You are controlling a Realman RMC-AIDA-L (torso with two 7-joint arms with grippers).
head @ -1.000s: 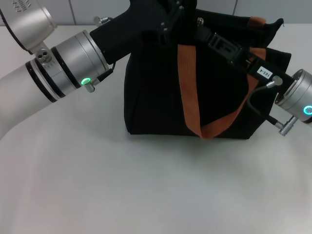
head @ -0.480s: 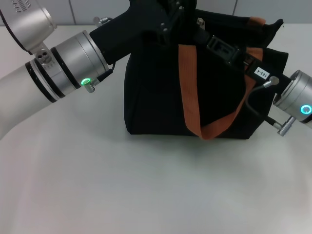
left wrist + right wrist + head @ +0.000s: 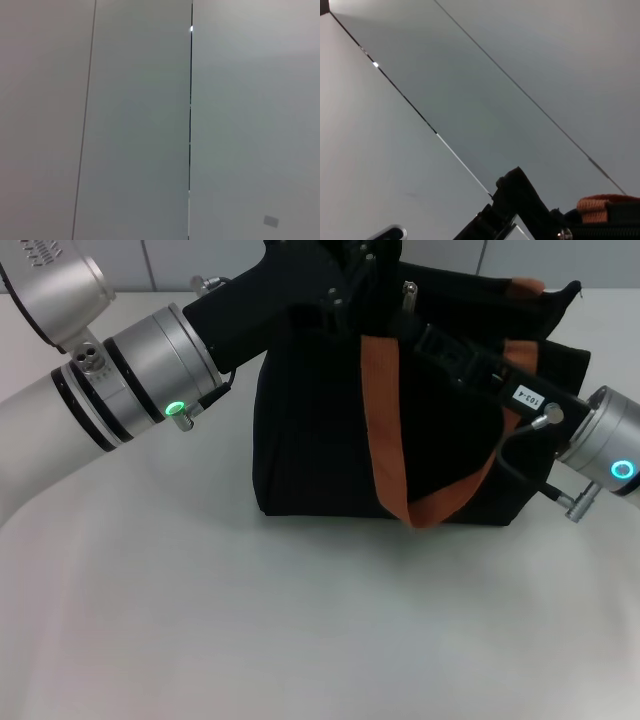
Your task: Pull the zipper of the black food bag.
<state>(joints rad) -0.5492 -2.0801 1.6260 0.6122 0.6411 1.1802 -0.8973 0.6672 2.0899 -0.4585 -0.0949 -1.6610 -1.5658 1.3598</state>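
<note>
The black food bag stands upright in the middle of the table, one orange-brown handle hanging down its front. A small silver zipper pull shows on the bag's top edge. My left gripper comes in from the left and sits on the bag's top left part, black against black. My right gripper reaches in from the right along the top, just below the pull. In the right wrist view an orange handle and a black gripper part show against the wall.
The bag rests on a white table with open surface in front of it. A tiled wall fills the left wrist view. A cable loops from my right wrist beside the bag.
My right arm has slid a little to the left along the bag's top, and the hanging handle has shifted slightly left with it. The left arm has stayed still.
</note>
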